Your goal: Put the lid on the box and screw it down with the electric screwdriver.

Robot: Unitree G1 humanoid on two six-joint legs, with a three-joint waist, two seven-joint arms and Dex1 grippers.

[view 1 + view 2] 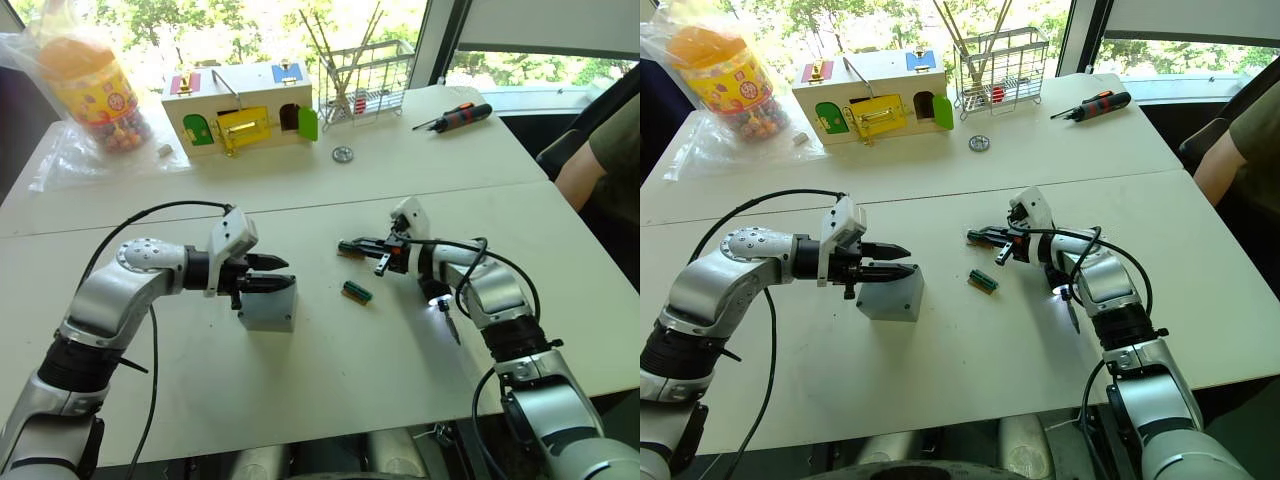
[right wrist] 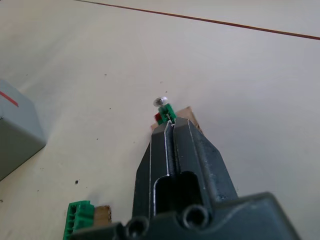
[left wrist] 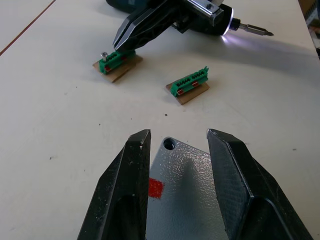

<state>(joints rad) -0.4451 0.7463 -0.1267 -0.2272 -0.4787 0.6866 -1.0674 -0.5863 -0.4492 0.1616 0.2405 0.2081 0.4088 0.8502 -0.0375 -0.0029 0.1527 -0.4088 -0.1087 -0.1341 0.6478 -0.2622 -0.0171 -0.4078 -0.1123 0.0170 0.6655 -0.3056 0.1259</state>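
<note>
The box (image 1: 268, 305) sits on the white counter (image 1: 330, 390) directly beneath the left gripper (image 1: 272, 273), with the lid (image 3: 192, 185) already lying flat on top of it; one corner screw hole shows bare in the left wrist view, so the screwing is not yet done; that gripper's two fingers are spread apart, straddling the lid's edge above the small red mark without pinching anything.

The right gripper (image 1: 348, 246) is off to the box's right, its fingers pressed together on nothing, their tips at a small green terminal block (image 2: 165, 111) mounted on a brown card, which carries a loose screw (image 2: 160, 101) at its end; a second green terminal block (image 1: 357, 292) lies on the counter between the two grippers, nearer the box.

The electric screwdriver (image 1: 435, 290) appears to ride along the right forearm, its lit ring glowing and its thin bit (image 3: 255, 30) pointing away from the box, back towards the robot; its long axis runs roughly front to back on the counter.

The relation that matters: the open screw hole lies to the left of the tool's tip and faces upward, so the right arm, which is the nearer to the tool, would have to swing it round and stand the bit upright over the lid's corner.
</note>
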